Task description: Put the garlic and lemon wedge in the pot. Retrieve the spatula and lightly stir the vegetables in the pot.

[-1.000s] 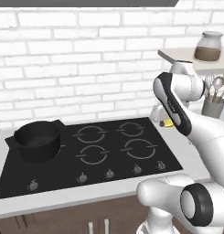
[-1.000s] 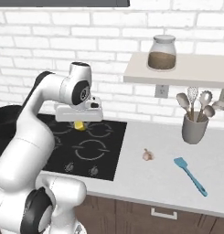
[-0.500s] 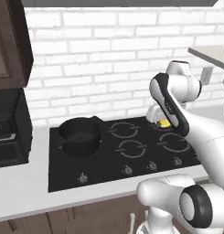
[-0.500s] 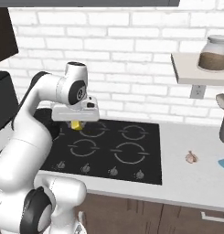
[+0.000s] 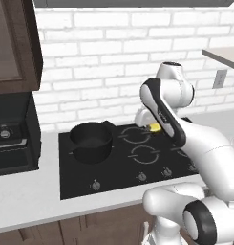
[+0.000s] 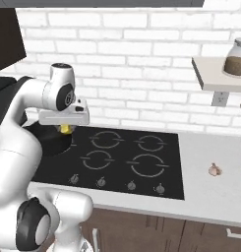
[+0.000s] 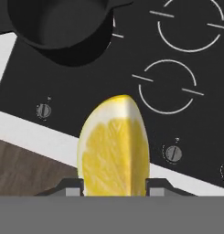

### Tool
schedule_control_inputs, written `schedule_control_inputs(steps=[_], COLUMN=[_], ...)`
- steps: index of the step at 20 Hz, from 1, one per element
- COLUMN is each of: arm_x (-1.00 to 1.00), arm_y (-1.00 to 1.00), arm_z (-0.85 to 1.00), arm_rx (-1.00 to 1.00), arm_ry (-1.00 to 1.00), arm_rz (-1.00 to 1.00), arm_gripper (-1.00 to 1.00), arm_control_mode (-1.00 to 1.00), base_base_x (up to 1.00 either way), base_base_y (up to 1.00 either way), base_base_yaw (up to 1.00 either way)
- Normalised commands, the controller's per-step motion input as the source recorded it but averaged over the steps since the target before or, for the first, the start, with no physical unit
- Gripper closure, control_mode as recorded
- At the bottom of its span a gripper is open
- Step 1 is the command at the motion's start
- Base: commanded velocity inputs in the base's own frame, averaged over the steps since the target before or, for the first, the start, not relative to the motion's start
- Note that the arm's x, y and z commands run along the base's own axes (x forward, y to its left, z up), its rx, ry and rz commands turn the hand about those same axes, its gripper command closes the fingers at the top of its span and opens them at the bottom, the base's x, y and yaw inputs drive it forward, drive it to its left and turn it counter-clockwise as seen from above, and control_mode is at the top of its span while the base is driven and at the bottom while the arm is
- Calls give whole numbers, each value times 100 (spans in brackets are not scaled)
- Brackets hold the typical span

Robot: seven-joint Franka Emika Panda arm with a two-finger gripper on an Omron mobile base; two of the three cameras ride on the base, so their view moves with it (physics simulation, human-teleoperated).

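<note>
White bricks stand behind a black stove [image 5: 104, 179]. From left to right in the left base view come the pot [image 5: 91, 140], then the gripper [image 5: 154, 127] pinching the lemon [image 5: 156, 127]. In the hand view, the pot [image 7: 58, 25] sits at about eleven o'clock from the lemon [image 7: 114, 148]. So I think the arm must carry it that way. Far right on the counter, the garlic [image 6: 215, 170] waits.

No text, label, brand, number or sign can be read anywhere.

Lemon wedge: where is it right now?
The lemon wedge is clamped in the hand, above the cooktop just right of the pot.
</note>
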Motion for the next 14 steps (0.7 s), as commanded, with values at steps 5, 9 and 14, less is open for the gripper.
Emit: schedule_control_inputs(steps=[5, 9, 14], arm_x=[68, 95, 75], arm_y=[86, 85, 72], arm_z=[-5, -26, -37], arm_rx=[4, 2, 2], arm_ry=[-4, 0, 0], arm_rz=[1, 0, 0], arm_gripper=[100, 100, 100], arm_control_mode=[-100, -100, -100], base_base_x=[0, 0, 0], base_base_y=[0, 0, 0], base_base_yaw=[0, 0, 0])
